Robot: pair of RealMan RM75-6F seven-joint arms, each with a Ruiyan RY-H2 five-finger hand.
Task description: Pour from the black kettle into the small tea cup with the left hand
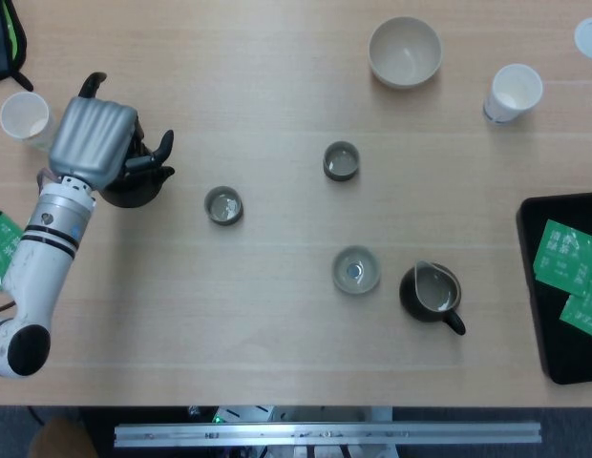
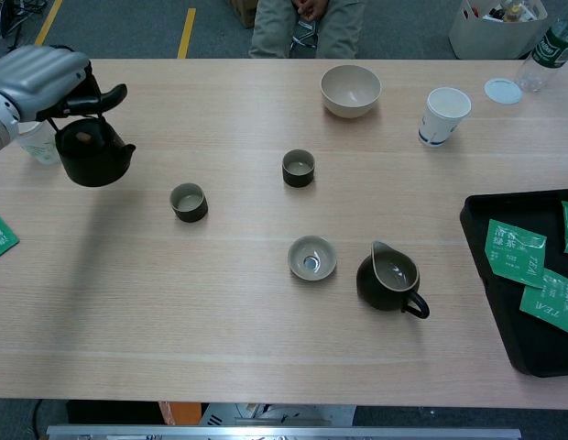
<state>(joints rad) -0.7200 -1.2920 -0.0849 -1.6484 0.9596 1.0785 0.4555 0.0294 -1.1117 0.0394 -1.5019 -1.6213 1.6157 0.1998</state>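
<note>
My left hand (image 1: 94, 138) (image 2: 41, 78) grips the black kettle (image 1: 138, 188) (image 2: 93, 156) by its top handle and holds it in the air over the table's far left, spout pointing right. The small tea cup (image 1: 223, 205) (image 2: 189, 202), dark olive, stands on the table to the right of the kettle and a little nearer, apart from it. A second similar cup (image 1: 341, 160) (image 2: 298, 168) stands further right. The right hand shows in neither view.
A paper cup (image 1: 29, 119) stands just left of the kettle. A shallow glazed dish (image 1: 356, 269) and a dark pitcher (image 1: 430, 291) sit centre right. At the far side are a white bowl (image 1: 404, 52) and a paper cup (image 1: 513, 93). A black tray (image 2: 476, 229) of green tea packets lies at the right.
</note>
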